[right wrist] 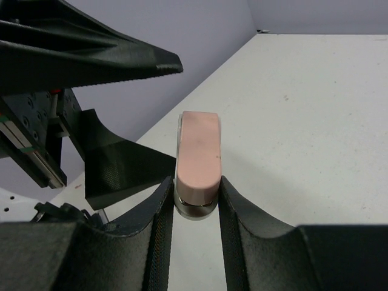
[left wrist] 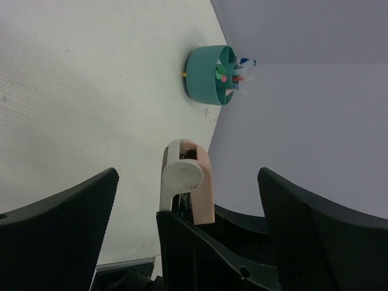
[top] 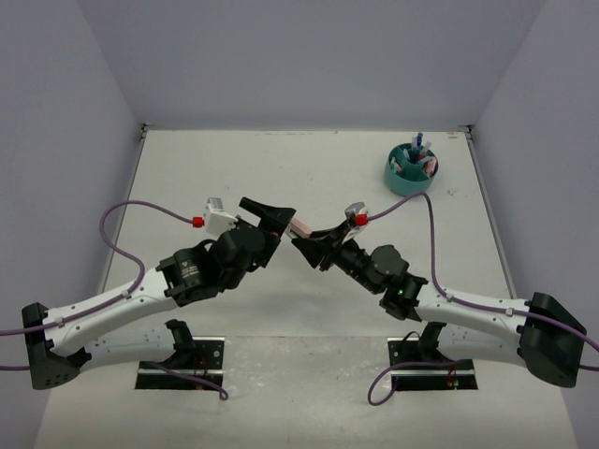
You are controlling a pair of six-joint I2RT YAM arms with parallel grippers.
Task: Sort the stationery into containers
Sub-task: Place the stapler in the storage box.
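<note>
Right gripper (right wrist: 195, 189) grasps pink-and-white item (right wrist: 197, 154); left gripper (left wrist: 187, 174) stands released around it. A careless retreat could knock the item loose.

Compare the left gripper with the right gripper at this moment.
Jaws: the left gripper stands wide open, while the right gripper is closed.
Load: the right gripper clamps the pink item. The left gripper's fingers only flank that item, with clear gaps on both sides.
Shared: both have black fingers and face each other above the middle of the table.
</note>
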